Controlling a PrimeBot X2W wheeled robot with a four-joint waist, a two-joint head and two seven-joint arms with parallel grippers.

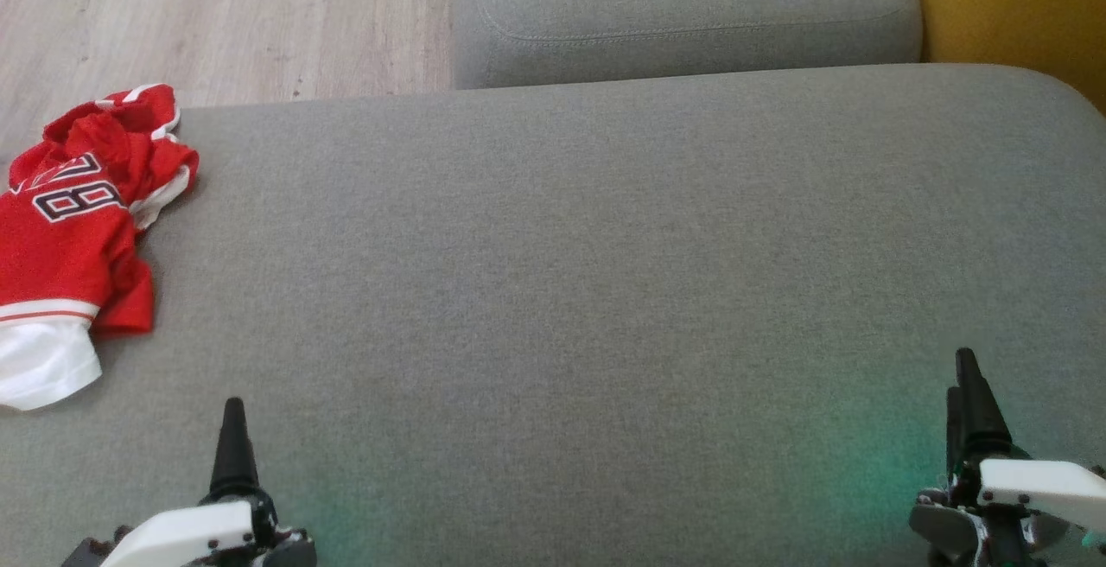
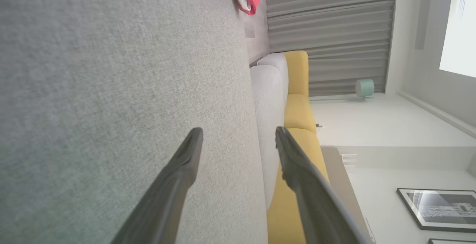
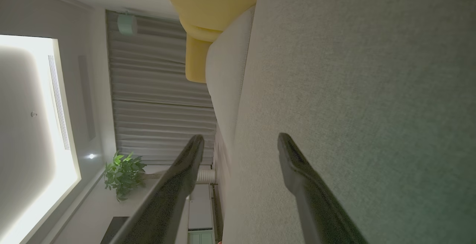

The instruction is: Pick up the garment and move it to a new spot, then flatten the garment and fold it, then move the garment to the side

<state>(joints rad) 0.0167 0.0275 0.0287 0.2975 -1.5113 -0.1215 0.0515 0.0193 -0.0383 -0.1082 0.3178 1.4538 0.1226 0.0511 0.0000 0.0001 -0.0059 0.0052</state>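
The red jersey [image 1: 78, 221] lies crumpled at the far left edge of the grey sofa cushion [image 1: 570, 256], its white trim and a dark-outlined "78" facing up and a white hem part spilling toward the near side. It sits ahead of and to the left of the left gripper [image 1: 233, 416], near it but not touching, and well apart from the right gripper [image 1: 959, 372], which hovers over the cushion's lower right. Both grippers are released, with their dark fingers [image 2: 186, 162] spread and nothing between them. In the left wrist view the jersey shows as a bunched red patch at the cushion's far end. The cushion is a broad, flat, woven fabric surface, with a faint green glow on it near each gripper. Beyond it lies a second grey cushion [image 1: 691, 14], with a yellow cushion [image 1: 1020, 5] at the upper right and pale wood flooring [image 1: 216, 14] at the upper left. The wrist views show a pleated grey curtain [image 2: 331, 32], a framed picture [image 2: 442, 208] and a leafy potted plant [image 3: 122, 173].
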